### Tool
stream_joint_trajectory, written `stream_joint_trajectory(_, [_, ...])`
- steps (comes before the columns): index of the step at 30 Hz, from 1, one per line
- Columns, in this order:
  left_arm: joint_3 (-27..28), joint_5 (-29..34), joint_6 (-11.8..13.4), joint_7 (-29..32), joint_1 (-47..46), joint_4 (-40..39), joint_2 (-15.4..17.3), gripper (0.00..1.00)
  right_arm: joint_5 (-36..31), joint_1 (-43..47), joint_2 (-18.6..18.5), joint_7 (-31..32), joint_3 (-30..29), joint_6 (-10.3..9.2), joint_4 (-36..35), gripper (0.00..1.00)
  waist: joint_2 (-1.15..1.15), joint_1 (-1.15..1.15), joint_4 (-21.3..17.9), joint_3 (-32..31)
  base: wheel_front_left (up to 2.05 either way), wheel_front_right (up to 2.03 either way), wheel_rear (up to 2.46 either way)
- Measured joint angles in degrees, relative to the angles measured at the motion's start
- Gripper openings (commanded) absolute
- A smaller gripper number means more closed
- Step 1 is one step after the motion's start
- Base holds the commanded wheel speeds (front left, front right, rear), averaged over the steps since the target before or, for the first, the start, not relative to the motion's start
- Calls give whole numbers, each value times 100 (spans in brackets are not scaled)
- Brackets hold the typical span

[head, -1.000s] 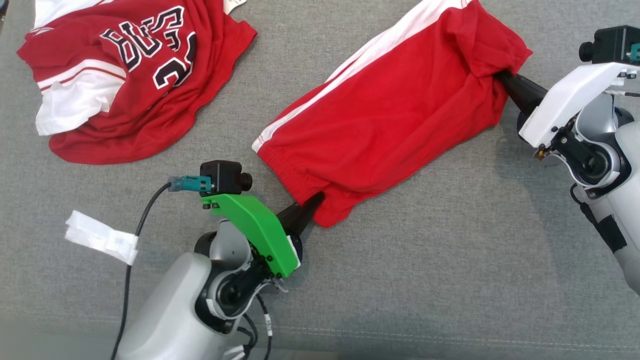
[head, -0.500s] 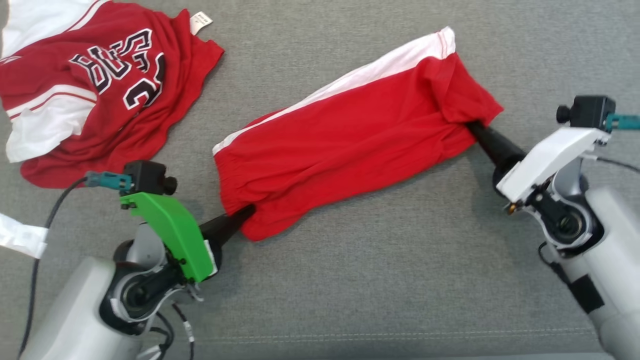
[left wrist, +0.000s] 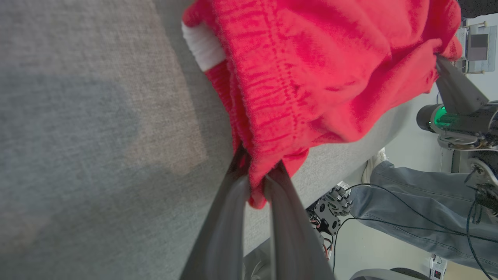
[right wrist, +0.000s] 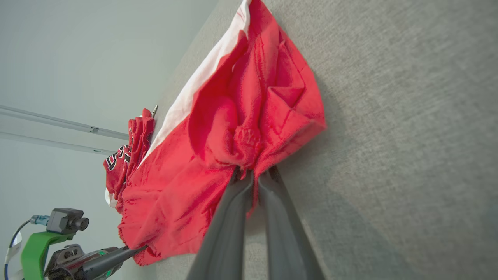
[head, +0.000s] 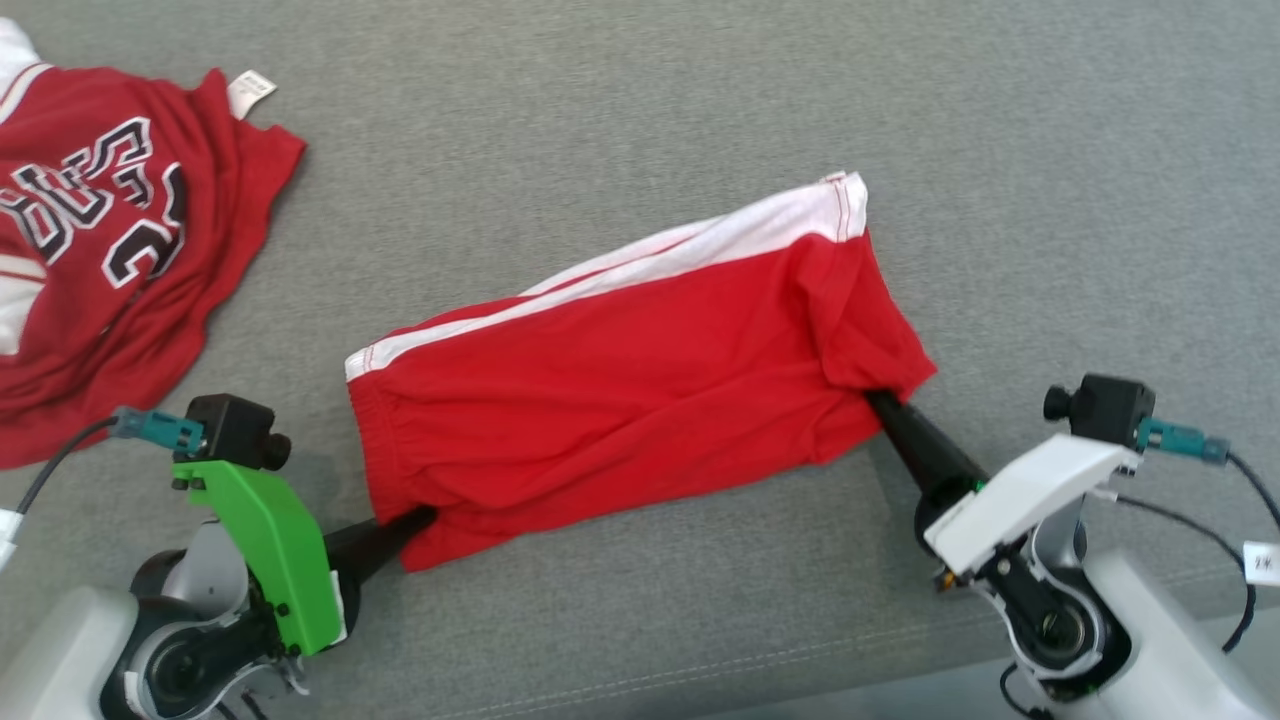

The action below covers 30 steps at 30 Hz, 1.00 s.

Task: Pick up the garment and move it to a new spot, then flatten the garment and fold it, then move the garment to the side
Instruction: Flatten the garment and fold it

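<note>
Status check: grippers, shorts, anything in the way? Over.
Left gripper shut on shorts at waistband corner. Right gripper shut on leg hem. Shorts stretched between them over grey surface. Jersey lies apart, far left.

Looked like a robotics lab or test room, not a home. Judged so from loose black cables [left wrist: 389, 219] trailed over a pale hard floor [left wrist: 365, 251], exposed machine parts [left wrist: 330, 206] beside the work surface, a small screen unit [left wrist: 476, 46] further back, and a leg in jeans [left wrist: 420, 190] close by. Backed by a bare pale wall [right wrist: 78, 50] crossed by two thin rails [right wrist: 50, 120]. Worked on a broad grey fabric-covered surface [head: 640, 90] with a stitched seam [head: 700, 668]
</note>
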Motion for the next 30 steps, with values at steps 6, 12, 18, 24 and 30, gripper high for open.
stream_joint_trajectory(6, [183, 0, -13, 116, 160, -102, 348, 0, -12, 487, 43, -110, 198, -1, -328, 0, 0, 0, -329, 6, 0, 0, 0])
stream_joint_trajectory(12, [245, -9, -13, 162, 270, -269, 405, 0, -300, 610, -157, -192, 283, -124, -437, 87, 0, 0, -513, -9, 0, 0, 0])
stream_joint_trajectory(18, [194, 157, 11, -66, 335, -426, 369, 100, -483, 612, -459, -205, 147, -312, -463, 100, 0, 0, -453, -29, 0, 0, 0])
stream_joint_trajectory(24, [99, 581, 112, -443, 743, -521, 290, 100, -575, 759, -816, -52, 114, -405, -577, 100, 0, 0, -326, -165, 0, 0, 0])
stream_joint_trajectory(30, [257, 856, 270, -1140, 1094, -789, 13, 100, -812, 820, -1276, -4, -214, -500, -851, 100, 0, 0, -199, -456, 0, 0, 0])
